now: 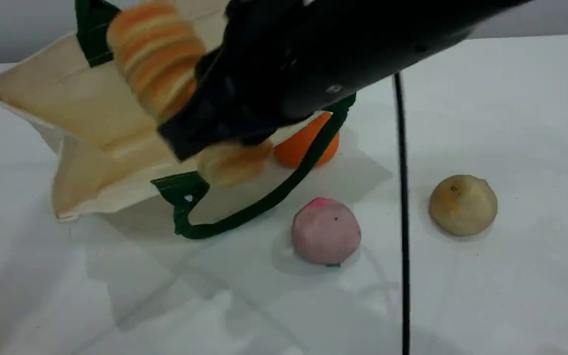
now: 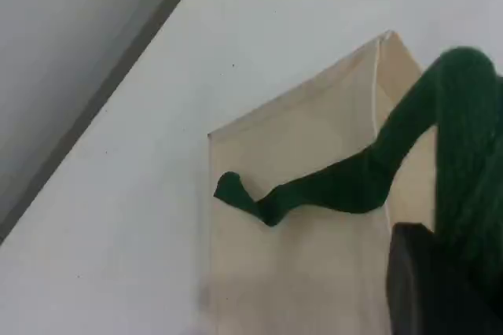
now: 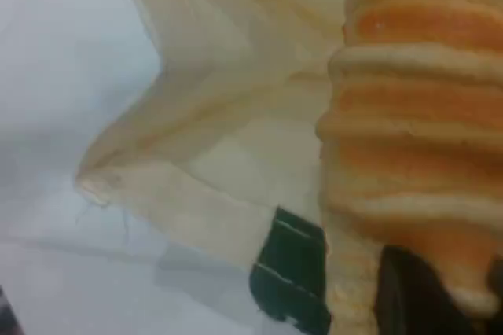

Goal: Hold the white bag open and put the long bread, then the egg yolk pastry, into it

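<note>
The white bag (image 1: 82, 108) lies at the back left with its mouth gaping toward the front. My right gripper (image 1: 200, 130) is shut across the long bread (image 1: 158, 59), which hangs tilted over the bag's mouth; its lower end (image 1: 234, 162) pokes out below the black jaws. Up close in the right wrist view, the ribbed bread (image 3: 416, 115) sits above the bag's opening (image 3: 220, 138). In the left wrist view, my left gripper (image 2: 440, 288) holds a dark green handle (image 2: 354, 185) lifted off the bag's wall (image 2: 306, 233). The egg yolk pastry (image 1: 463, 204) rests alone at the right.
A pink ball (image 1: 326, 230) with a red top sits in front of the bag's lower green handle (image 1: 264, 202). An orange fruit (image 1: 296, 145) stands behind that handle. A black cable (image 1: 402, 207) runs down the table between the pink ball and the pastry.
</note>
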### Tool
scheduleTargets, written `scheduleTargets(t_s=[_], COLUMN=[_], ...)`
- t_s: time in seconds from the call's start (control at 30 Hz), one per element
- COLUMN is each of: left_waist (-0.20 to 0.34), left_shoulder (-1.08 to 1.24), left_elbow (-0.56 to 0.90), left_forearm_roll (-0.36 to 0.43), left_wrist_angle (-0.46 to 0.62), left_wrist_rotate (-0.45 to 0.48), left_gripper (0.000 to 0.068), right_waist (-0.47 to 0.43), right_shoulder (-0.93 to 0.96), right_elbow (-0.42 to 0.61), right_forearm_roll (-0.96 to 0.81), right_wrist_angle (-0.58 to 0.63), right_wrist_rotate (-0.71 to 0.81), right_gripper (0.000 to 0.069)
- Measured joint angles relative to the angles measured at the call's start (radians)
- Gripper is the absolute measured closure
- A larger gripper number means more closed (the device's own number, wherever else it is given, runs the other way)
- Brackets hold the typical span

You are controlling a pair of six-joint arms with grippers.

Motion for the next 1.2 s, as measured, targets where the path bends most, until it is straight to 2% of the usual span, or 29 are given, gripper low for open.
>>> scheduleTargets(t_s=[0.43,0.77,1.03,1.2], left_waist=[0.000,0.000,0.000,0.000], left_shoulder=[0.000,0.000,0.000,0.000], left_elbow=[0.000,0.000,0.000,0.000], left_forearm_roll=[-0.001,-0.005,-0.005,-0.005], left_wrist_angle=[-0.001,-0.001,-0.001,-0.001], left_wrist_rotate=[-0.001,-0.001,-0.001,-0.001], left_gripper=[0.0608,0.0608,0.0608,0.0608], right_waist=[-0.029,-0.157,-0.160,-0.160], right_shoulder=[0.160,0.202,0.205,0.253], right_elbow=[-0.169,-0.168,-0.168,-0.196], right_forearm_roll=[-0.001,-0.001,-0.001,-0.001], right_wrist_angle=[0.042,0.054,-0.039,-0.044], right_wrist_rotate=[-0.065,-0.075,-0.074,-0.074], right_gripper=[0.0601,0.0608,0.0610,0.0610])
